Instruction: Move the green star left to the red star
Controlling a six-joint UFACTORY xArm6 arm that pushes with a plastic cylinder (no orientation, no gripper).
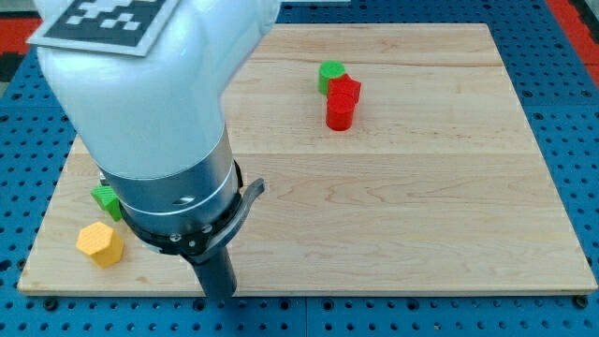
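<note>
green star (pixel 105 199): view's left edge, mostly hidden, shape unclear | red star (pixel 344 91): upper middle, well apart

Worktop (pixel 421 206): wood, on blue pegboard (pixel 564 56). Yellow hexagon (pixel 99 244) nr view's bottom-left corner. Green round block (pixel 328 72) top-centre; red cylinder (pixel 340 113) just below it.
</note>
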